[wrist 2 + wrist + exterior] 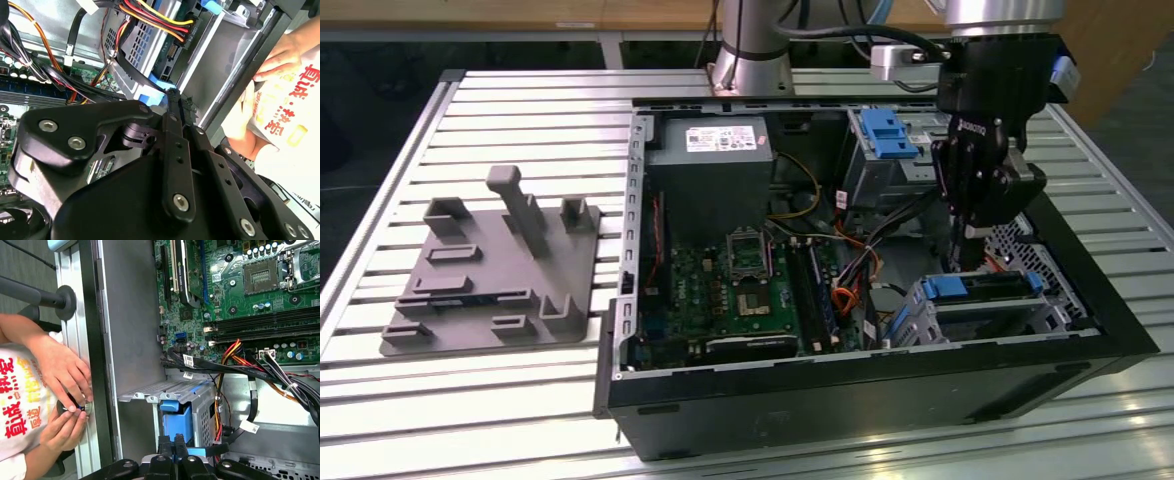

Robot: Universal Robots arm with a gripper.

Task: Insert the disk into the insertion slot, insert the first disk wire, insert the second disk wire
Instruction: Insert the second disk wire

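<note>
Table [400,400] of ribbed metal slats carries one open black case [854,390] across the exterior view's middle and right, and one grey fixture plate [480,290] at the exterior view's left. One arm [754,40] comes down from the upper right. Inside the case lie one green motherboard [734,290] and two silver cages: the taller cage [887,135], with a blue latch, at the upper right, and the slot [994,318] at the lower right. One disk [981,288] sits in the slot, its blue caddy end showing. The gripper [971,258] hangs just above that blue end; whether it touches cannot be told. In the first wrist view its two fingers [164,446] are closed on a black cable. There a person's two hands [65,375] are at the table rail, outside the case wall. One bundle of red, yellow and orange wires [231,349] runs beside the slot.
</note>
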